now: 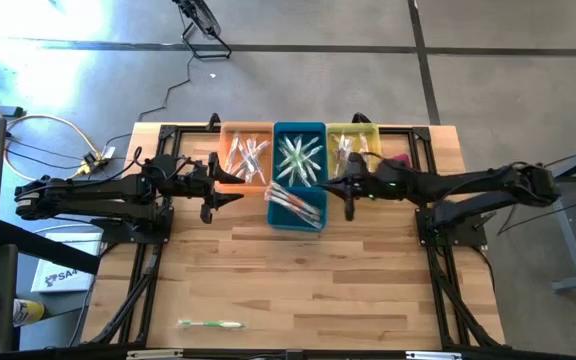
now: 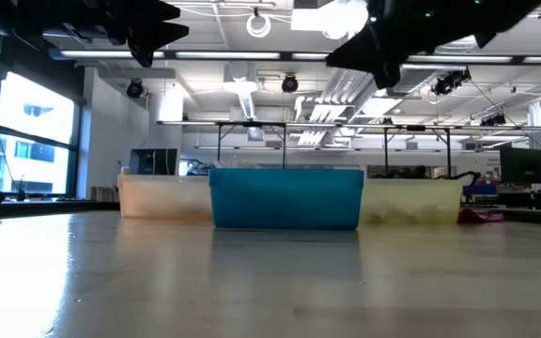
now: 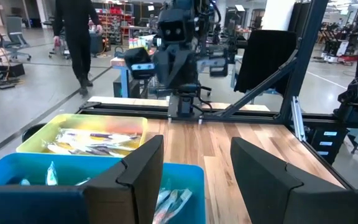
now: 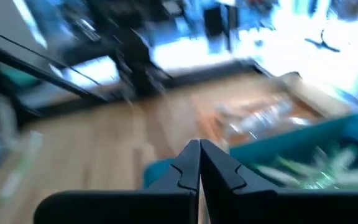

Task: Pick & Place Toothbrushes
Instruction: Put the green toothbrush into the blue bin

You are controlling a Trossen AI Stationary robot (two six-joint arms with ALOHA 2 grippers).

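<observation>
Along the far edge of the pale wooden slatted table point(image 1: 298, 270) stand three rectangular plastic bins side by side; an orange bin point(image 1: 245, 157) on the left, a blue bin point(image 1: 299, 177) in the middle and a yellow bin point(image 1: 352, 147) on the right; each holds a heap of thin toothbrushes in clear shiny wrappers point(image 1: 299, 160), and a few wrapped ones lie across a second blue bin in front of the middle one; one green-handled wrapped toothbrush point(image 1: 209, 323) lies alone near the table's front edge, well apart from the bins; a pink cloth point(image 1: 399, 160) shows just beside the yellow bin's right side; the left gripper point(image 1: 211, 197) hangs above the table just beside the orange bin's near left corner, its two dark fingers point(image 3: 143, 165) spread apart with nothing between them; the right gripper point(image 4: 199, 163) hovers above the gap between the blue and yellow bins, its fingers pressed together tip to tip with nothing seen between them; in the low view both grippers hang well above the bins; beyond the table a person in dark clothes point(image 3: 76, 37) walks across the room.
</observation>
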